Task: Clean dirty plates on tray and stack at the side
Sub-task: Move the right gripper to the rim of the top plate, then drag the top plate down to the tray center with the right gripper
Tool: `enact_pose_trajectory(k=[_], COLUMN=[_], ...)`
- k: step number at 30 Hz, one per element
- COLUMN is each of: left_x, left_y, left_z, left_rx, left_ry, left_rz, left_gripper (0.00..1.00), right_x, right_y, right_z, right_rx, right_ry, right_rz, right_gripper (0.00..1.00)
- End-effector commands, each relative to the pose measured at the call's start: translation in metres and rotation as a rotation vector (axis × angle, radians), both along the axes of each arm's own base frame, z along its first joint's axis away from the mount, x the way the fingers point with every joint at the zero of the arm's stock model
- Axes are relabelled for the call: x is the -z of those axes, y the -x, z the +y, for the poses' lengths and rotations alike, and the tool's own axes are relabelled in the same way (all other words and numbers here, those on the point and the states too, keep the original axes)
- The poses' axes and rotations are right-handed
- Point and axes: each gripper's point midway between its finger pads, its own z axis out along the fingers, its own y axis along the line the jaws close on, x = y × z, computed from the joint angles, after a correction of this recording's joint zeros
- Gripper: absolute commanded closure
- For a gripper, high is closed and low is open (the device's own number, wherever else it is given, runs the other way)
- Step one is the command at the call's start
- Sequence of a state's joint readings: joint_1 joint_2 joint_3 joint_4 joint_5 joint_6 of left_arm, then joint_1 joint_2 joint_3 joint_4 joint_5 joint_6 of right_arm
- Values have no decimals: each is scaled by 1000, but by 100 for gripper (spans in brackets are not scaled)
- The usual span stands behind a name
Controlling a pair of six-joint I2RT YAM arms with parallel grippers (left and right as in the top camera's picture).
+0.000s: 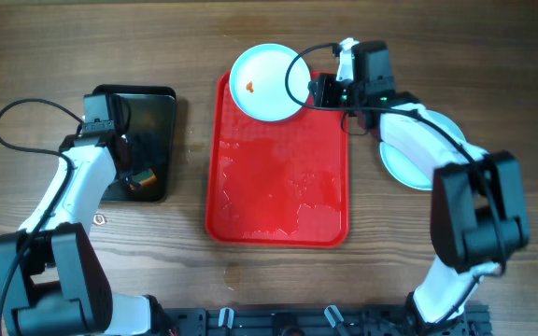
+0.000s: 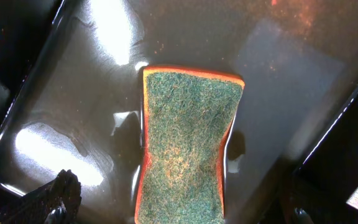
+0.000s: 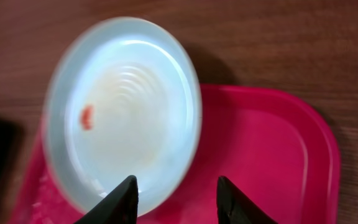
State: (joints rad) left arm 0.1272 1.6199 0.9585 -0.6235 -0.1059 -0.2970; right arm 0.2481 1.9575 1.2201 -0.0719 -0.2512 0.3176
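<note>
A pale blue-white plate (image 1: pixel 267 82) with an orange-red speck lies on the far left corner of the red tray (image 1: pixel 278 187), overhanging its rim. In the right wrist view the plate (image 3: pixel 123 112) lies on the tray (image 3: pixel 272 155). My right gripper (image 1: pixel 320 91) is partly open, and its fingers (image 3: pixel 178 198) straddle the plate's near rim without having closed on it. Pale plates (image 1: pixel 417 154) lie on the table to the right of the tray, partly hidden by my right arm; I cannot tell how many. My left gripper (image 1: pixel 136 175) is open.
A black tray (image 1: pixel 152 107) stands left of the red tray and holds shallow water (image 2: pixel 278 74). A green-topped orange sponge (image 2: pixel 188 143) lies in it, between my left gripper's open fingers (image 2: pixel 182 211). Wet patches mark the red tray's floor.
</note>
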Motion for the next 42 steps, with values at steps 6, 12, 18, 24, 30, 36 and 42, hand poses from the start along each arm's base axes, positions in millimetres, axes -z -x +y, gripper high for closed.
enact_pose_trajectory(k=[6, 12, 18, 24, 30, 36, 42], left_x=[1, 1, 1, 1, 1, 1, 1], left_y=[-2, -2, -2, -2, -2, -2, -2], left_z=[1, 1, 1, 1, 1, 1, 1], left_rx=[2, 2, 2, 2, 2, 2, 2], left_ry=[3, 3, 3, 3, 3, 3, 3], left_rz=[1, 1, 1, 1, 1, 1, 1], left_gripper=[0, 0, 0, 0, 0, 0, 0], right_x=[55, 55, 35, 3, 3, 15, 46], right_y=[-6, -4, -3, -4, -10, -21, -20], right_z=[7, 11, 10, 13, 19, 21, 17], right_rx=[4, -12, -14, -23, -28, 29, 58], right_ry=[-11, -29, -32, -50, -56, -72, -23], right_rz=[62, 69, 52, 1, -32, -46, -8], right_gripper=[67, 69, 69, 69, 68, 68, 68])
